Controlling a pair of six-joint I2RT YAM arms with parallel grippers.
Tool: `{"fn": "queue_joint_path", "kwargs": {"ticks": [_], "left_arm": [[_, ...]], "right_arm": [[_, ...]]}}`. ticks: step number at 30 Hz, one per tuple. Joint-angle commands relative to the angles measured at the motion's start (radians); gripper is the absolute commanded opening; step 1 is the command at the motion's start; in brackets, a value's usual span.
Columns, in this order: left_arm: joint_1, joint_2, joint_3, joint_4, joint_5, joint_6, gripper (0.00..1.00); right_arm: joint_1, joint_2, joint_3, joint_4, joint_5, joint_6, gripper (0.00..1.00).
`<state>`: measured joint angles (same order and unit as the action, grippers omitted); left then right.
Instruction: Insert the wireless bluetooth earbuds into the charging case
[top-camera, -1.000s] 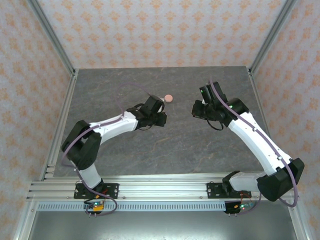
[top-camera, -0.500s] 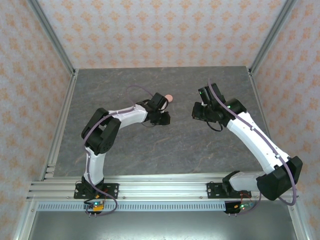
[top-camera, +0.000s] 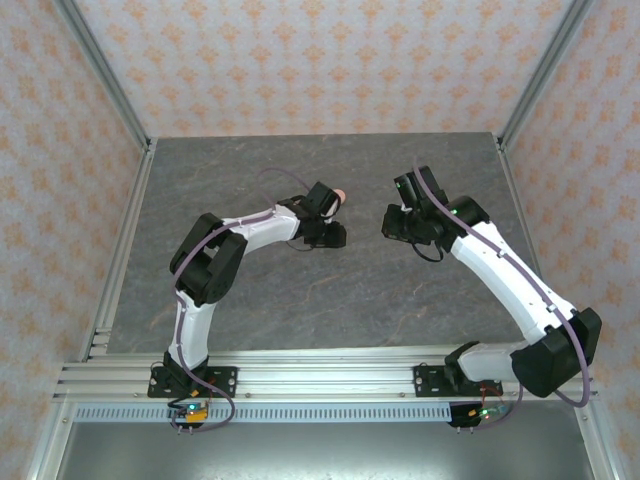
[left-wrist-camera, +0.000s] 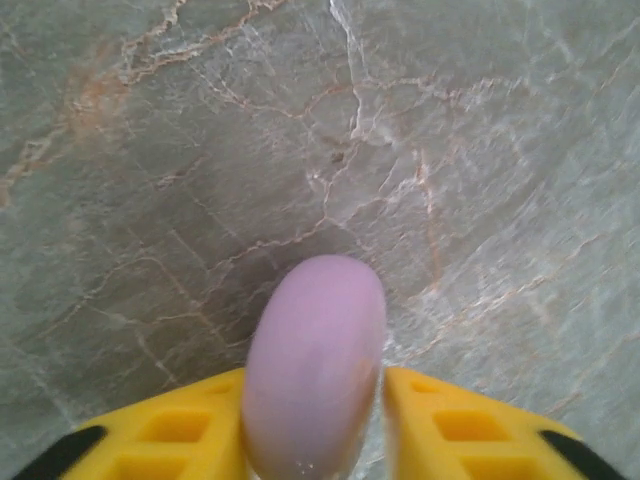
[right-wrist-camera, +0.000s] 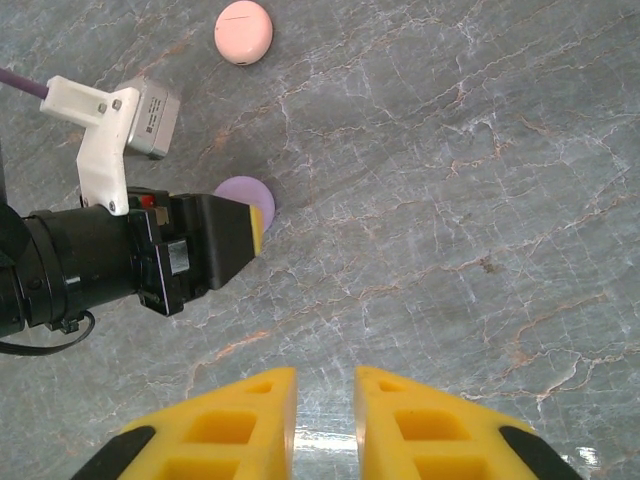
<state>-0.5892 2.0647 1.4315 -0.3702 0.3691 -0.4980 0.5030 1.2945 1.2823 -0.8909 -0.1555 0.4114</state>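
A lilac charging case (left-wrist-camera: 315, 320), a round disc, stands on its edge between the yellow pads of my left gripper (left-wrist-camera: 315, 373), which is opening just above the stone table. In the right wrist view the same lilac case (right-wrist-camera: 243, 192) peeks out behind the left gripper (right-wrist-camera: 255, 225). A pink charging case (right-wrist-camera: 243, 31) lies flat farther off; from above, the pink case (top-camera: 342, 193) sits right by the left gripper (top-camera: 336, 228). My right gripper (right-wrist-camera: 325, 375) hangs a little open and empty, to the right of them (top-camera: 392, 218). The earbuds are out of view.
The grey marbled table (top-camera: 250, 290) is fenced by aluminium posts and patterned walls. The left wrist's white camera block (right-wrist-camera: 112, 125) sticks out, and its purple cable loops back along the arm.
The left arm has stretched farther out and to the right, near the pink case. The right arm has barely shifted.
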Motion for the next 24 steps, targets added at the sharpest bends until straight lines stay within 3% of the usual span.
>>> {"fn": "queue_joint_path", "kwargs": {"ticks": [1,6,11,21,24], "left_arm": [[0.002,-0.003,0.002,-0.068,-0.067,0.008,0.53],[0.002,-0.083,-0.027,-0.088,-0.163,0.043,0.65],[0.001,-0.191,-0.053,-0.126,-0.247,0.075,0.70],[0.045,-0.431,-0.186,-0.201,-0.437,0.128,0.71],[0.073,-0.511,-0.237,-0.221,-0.530,0.144,0.73]], "right_arm": [[-0.004,-0.002,-0.011,0.004,0.039,-0.003,0.26],[-0.009,-0.014,-0.028,0.018,0.088,-0.014,0.33],[-0.021,-0.026,-0.050,0.039,0.169,-0.039,0.41],[-0.045,-0.134,-0.194,0.146,0.596,-0.094,0.47],[-0.077,-0.179,-0.271,0.224,0.659,-0.139,0.51]]}}
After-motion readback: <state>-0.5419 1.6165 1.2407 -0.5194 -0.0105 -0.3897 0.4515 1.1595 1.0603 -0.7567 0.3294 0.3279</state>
